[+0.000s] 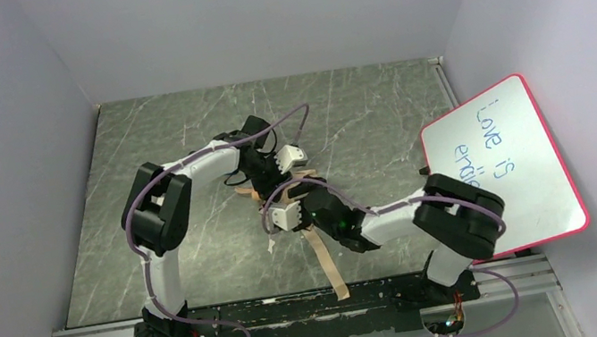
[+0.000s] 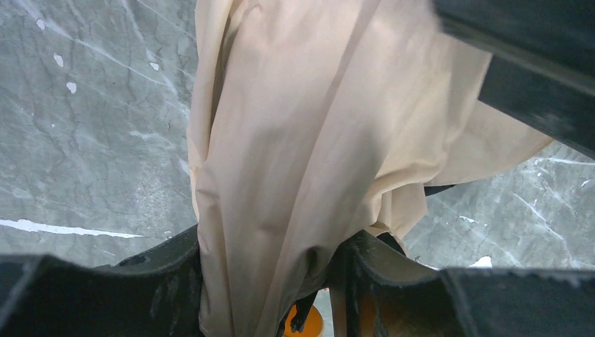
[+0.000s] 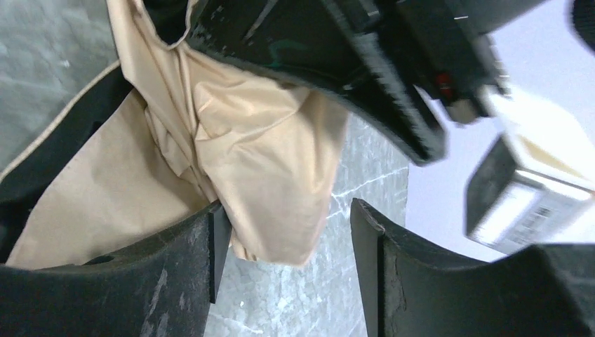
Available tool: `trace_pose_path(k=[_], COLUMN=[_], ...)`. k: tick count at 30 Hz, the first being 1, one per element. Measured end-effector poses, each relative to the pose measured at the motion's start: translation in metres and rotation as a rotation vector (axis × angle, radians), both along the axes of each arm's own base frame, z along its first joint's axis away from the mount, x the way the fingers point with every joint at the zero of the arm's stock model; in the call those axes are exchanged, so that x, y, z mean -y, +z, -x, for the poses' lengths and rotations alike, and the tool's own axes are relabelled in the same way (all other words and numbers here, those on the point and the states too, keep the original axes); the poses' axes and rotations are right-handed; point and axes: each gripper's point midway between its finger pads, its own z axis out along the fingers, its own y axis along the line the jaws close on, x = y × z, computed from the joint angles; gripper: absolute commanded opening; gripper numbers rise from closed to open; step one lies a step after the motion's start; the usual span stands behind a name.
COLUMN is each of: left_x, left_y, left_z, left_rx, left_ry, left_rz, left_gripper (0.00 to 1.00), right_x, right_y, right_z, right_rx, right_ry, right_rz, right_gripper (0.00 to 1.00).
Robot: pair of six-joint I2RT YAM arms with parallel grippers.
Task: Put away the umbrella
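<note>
The umbrella [image 1: 326, 259] lies mid-table, mostly hidden under both grippers; a long beige part runs toward the near edge. In the left wrist view its cream-beige fabric [image 2: 316, 140] fills the middle. My left gripper [image 2: 270, 260] is shut on a bunch of that fabric; from above it [image 1: 274, 177] sits at the umbrella's far end. My right gripper [image 3: 284, 232] is open. Beige fabric with black lining [image 3: 266, 154] hangs at its left finger [image 3: 203, 260], and reaches between the fingers. From above it [image 1: 284, 216] sits just in front of the left gripper. Part of an orange-brown handle is visible by the left gripper's fingers.
A whiteboard with a pink rim [image 1: 502, 163] and handwriting leans against the right wall. Grey walls close in the marble table [image 1: 164, 144] on the left, back and right. A metal rail [image 1: 299, 309] with the arm bases runs along the near edge.
</note>
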Motion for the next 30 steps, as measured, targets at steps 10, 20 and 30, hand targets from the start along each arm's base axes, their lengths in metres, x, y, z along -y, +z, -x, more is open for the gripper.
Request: trace_pose_path(k=[10,20,30], left_x=[0.000,-0.001,-0.001], left_y=[0.000,0.000,-0.001], left_z=[-0.001,-0.002,-0.003], left_rx=[0.001,-0.002,0.007], left_ry=[0.008,0.024,0.049], left_rz=[-0.020,-0.042,-0.065], left_gripper=[0.05,0.05,0.05], right_x=[-0.010,0.003,0.024], right_y=[0.050,0.095,0.067], right_z=[0.042,0.076,0.095], right_rx=[-0.136,-0.459,-0.708], right_ry=[-0.032,-0.280,-0.688], right_rz=[-0.312,-0.881,-0.947], right_gripper=[0.65,0.65,0.69])
